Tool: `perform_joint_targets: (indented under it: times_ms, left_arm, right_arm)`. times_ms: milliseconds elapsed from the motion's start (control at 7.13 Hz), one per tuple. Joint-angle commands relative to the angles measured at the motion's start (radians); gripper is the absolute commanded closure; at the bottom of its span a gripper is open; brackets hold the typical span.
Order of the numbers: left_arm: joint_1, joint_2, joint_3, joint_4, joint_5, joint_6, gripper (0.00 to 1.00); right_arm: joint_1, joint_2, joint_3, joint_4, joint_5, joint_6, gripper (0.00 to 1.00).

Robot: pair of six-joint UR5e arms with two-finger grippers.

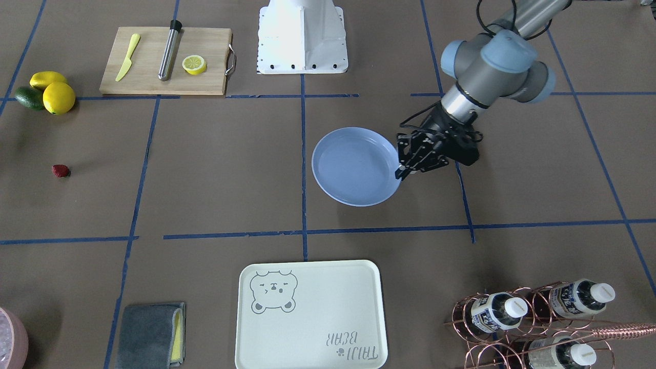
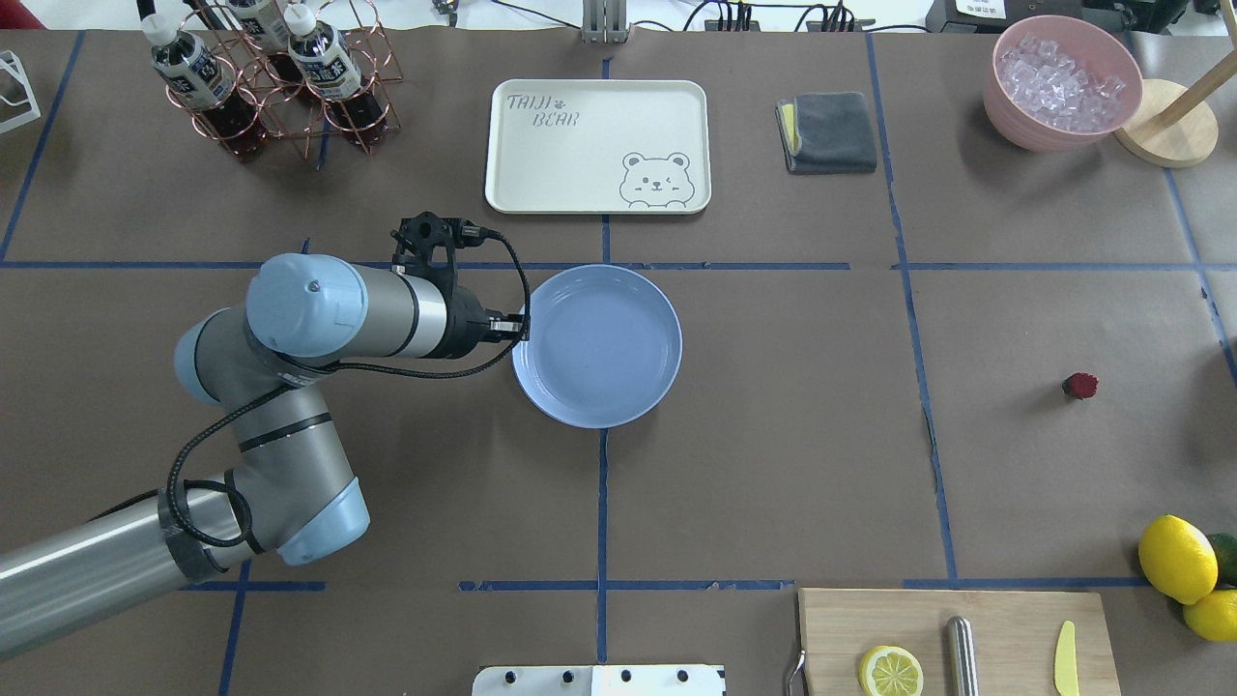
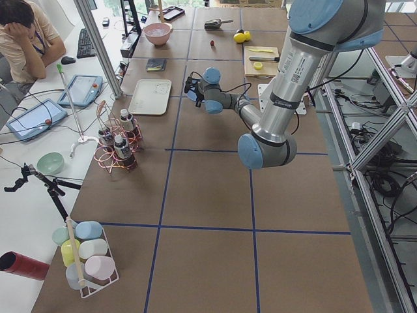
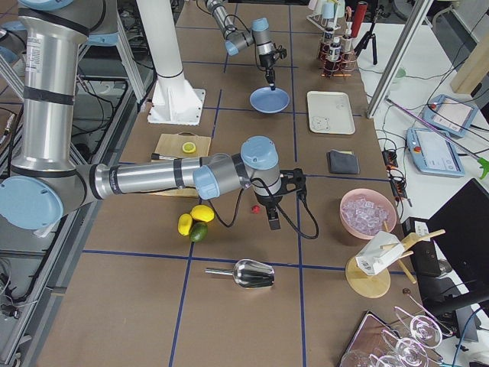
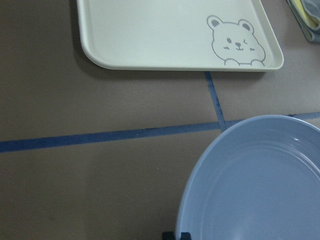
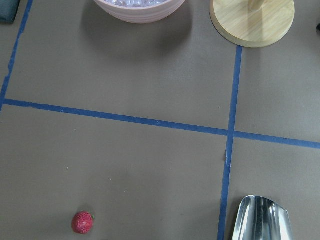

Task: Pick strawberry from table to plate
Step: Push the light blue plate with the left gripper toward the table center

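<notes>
Strawberry [image 6: 82, 222] lies apart from right jaws, state unclear; left jaws seemingly pinch plate [image 1: 348, 169] rim.

- The left pincer [image 1: 400, 173] is reaching the rim of the plate [image 1: 353, 169], and it is clamping that rim.
- In the overhead view its fingers are showing at the plate's left rim.
- The left wrist view is showing only a dark sliver of fingertips [image 5: 170, 236] at the bottom edge, and the right and bottom edges are cutting off the plate.
- The right pincer [image 4: 273, 219] is appearing only in the exterior right view, so its opening is unreadable.
- The strawberry [image 3: 212, 44] is showing as a mere speck in the exterior left view.
- The avocado [image 2: 1225, 553] is peeking from behind a lemon [image 2: 1176, 559], and the overhead view's right edge is clipping it.
- In the right wrist view, the bottom edge is cutting the scoop [image 6: 262, 220] and the top edge the pink bowl [image 6: 140, 15].
</notes>
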Motion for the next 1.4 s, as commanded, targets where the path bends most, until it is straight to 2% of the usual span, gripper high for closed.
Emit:
perform_joint_targets:
  times_ms: [0,280,421,561,701,841,981,1121,1262]
  left_arm:
    - [0.041,-0.005,0.020,0.001,0.014,-0.001,1.00]
    - [0.046,0.004,0.021,0.003,0.015,0.002,1.00]
    - [0.046,0.004,0.021,0.001,0.014,0.003,0.87]
    - [0.046,0.004,0.020,0.001,0.014,0.003,0.40]
    - [0.045,0.004,0.015,0.000,0.017,0.005,0.00]
    - [0.025,0.006,-0.027,0.006,0.011,0.011,0.00]
    - [-0.050,0.047,-0.120,0.089,-0.029,0.081,0.00]
    - [-0.148,0.069,-0.226,0.256,-0.131,0.249,0.00]
    - [-0.253,0.099,-0.314,0.412,-0.149,0.416,0.00]
  right_arm:
    - [0.000,-0.004,0.001,0.000,0.001,0.000,0.00]
    - [0.002,-0.006,0.002,0.000,0.001,0.000,0.00]
    - [0.000,-0.006,0.001,0.000,0.001,0.000,0.00]
    - [0.000,-0.006,0.001,0.000,0.001,-0.002,0.00]
    - [0.000,-0.004,0.008,0.003,-0.001,-0.009,0.00]
    - [0.000,-0.001,0.013,0.003,-0.001,-0.006,0.00]
    - [0.000,0.004,0.016,0.035,-0.001,-0.008,0.00]
    - [-0.005,-0.007,0.013,0.198,0.006,0.001,0.00]
    - [-0.081,0.011,0.001,0.249,-0.007,0.003,0.00]
